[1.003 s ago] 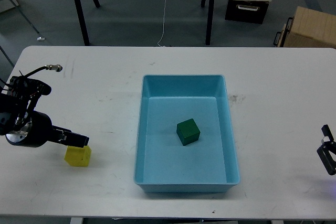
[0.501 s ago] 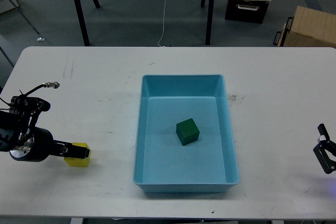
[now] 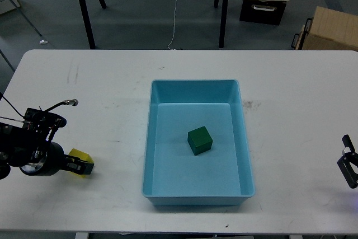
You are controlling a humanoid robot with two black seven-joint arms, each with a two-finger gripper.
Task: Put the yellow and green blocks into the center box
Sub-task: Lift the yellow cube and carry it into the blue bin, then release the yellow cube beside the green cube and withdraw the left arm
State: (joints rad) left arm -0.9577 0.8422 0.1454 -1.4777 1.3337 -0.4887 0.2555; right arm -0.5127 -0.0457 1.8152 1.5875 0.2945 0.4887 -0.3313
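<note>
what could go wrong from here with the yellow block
The left gripper sits low around the yellow block near the table's front edge; a weak grip could drop it or push it off. On the way over, the block could clip the blue box's near wall or land on the green block.

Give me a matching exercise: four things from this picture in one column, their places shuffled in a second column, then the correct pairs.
Things:
1. green block
2. yellow block
3. blue box
4. right hand

Places:
A. at the table's right edge, away from both blocks
B. at the tip of the left hand, on the table left of the box
C. in the middle of the white table
D. on the floor of the box

Pairs: 1-D, 2-B, 3-C, 4-A
</note>
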